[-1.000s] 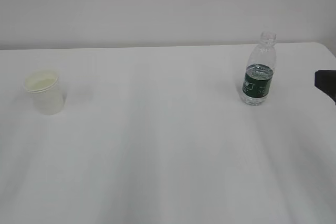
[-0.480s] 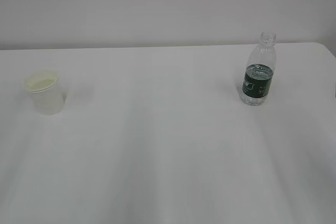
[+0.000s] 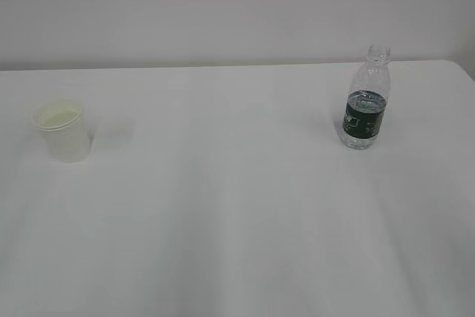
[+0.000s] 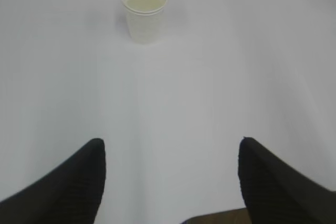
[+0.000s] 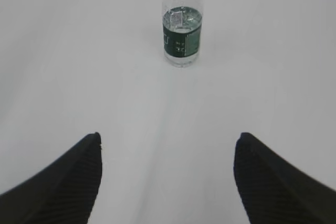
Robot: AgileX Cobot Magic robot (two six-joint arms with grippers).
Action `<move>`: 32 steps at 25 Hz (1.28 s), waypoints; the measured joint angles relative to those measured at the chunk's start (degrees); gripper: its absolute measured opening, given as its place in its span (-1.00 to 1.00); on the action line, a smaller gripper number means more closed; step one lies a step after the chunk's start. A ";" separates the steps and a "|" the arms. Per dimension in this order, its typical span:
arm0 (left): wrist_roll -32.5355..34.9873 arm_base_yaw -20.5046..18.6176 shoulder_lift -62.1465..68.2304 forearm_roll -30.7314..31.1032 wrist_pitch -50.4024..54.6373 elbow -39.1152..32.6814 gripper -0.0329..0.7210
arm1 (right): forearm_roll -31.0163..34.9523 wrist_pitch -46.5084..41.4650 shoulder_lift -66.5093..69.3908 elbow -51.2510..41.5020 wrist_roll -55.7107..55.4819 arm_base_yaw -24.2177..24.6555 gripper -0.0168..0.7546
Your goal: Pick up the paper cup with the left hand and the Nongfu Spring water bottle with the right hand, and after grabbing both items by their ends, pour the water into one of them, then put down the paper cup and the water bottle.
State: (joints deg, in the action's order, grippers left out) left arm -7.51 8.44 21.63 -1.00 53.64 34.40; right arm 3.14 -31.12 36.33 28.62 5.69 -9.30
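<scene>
Jaws of both black two-finger grippers, the left hand (image 4: 170, 182) and the right hand (image 5: 167, 182), are spread wide and hold nothing. Compared with a second ago, the dark arm edge at the exterior view's right border is gone. The small white paper cup (image 4: 145, 10) and the clear ribbed Nongfu Spring water bottle (image 5: 181, 24) stand upright on the white desk (image 3: 237, 206), well ahead of their jaws.

capless water bottle (image 5: 181, 30) upright on white table (image 5: 79, 66) at upper centre of frame, well apart from wide-spread black fingers (image 5: 63, 184) of right gripper (image 5: 167, 182) along bottom edge.
</scene>
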 joint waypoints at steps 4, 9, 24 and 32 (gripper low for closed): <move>-0.35 0.00 -2.13 0.22 3.24 0.00 0.59 | 0.00 -3.72 -1.49 0.00 0.00 0.00 0.58; -0.47 0.00 -4.08 0.22 7.08 0.00 0.59 | 0.11 -7.38 -4.11 0.00 0.00 0.00 0.58; -0.58 0.00 -11.28 0.22 14.05 0.05 0.59 | 0.21 -21.30 -14.26 0.00 0.00 0.00 0.58; -0.58 0.00 -11.59 1.00 15.59 -0.06 0.59 | 0.32 -23.90 -20.19 0.00 -0.31 0.00 0.58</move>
State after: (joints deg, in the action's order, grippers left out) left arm -8.09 8.44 10.04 0.00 69.23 34.35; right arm 3.46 -55.02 16.14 28.62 5.38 -9.30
